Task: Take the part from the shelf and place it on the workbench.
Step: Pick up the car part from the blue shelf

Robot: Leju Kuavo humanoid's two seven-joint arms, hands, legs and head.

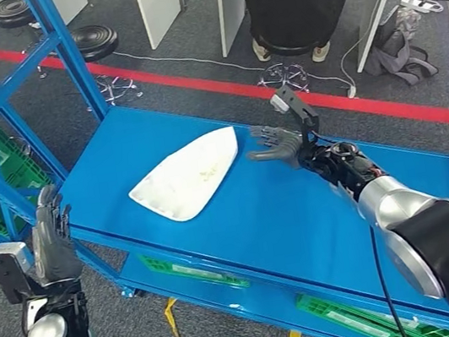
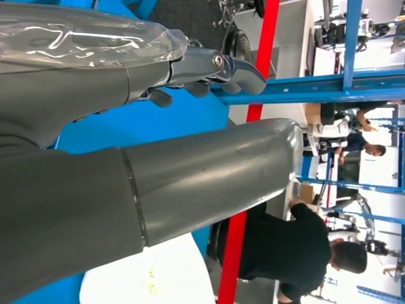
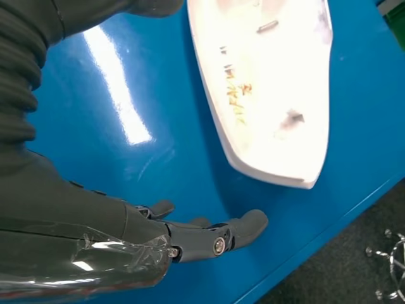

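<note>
Parts: one white part (image 1: 187,175) on workbench (image 1: 267,213) | left robot hand (image 1: 52,234), right robot hand (image 1: 276,143): both spread, empty

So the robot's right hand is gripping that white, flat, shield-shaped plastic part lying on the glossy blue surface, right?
Not quite. The white, flat, shield-shaped plastic part does lie on the glossy blue surface, but the right hand is not gripping it. The head view and right wrist view show that hand open, fingers stretched out beside the part with a gap between them.
</note>
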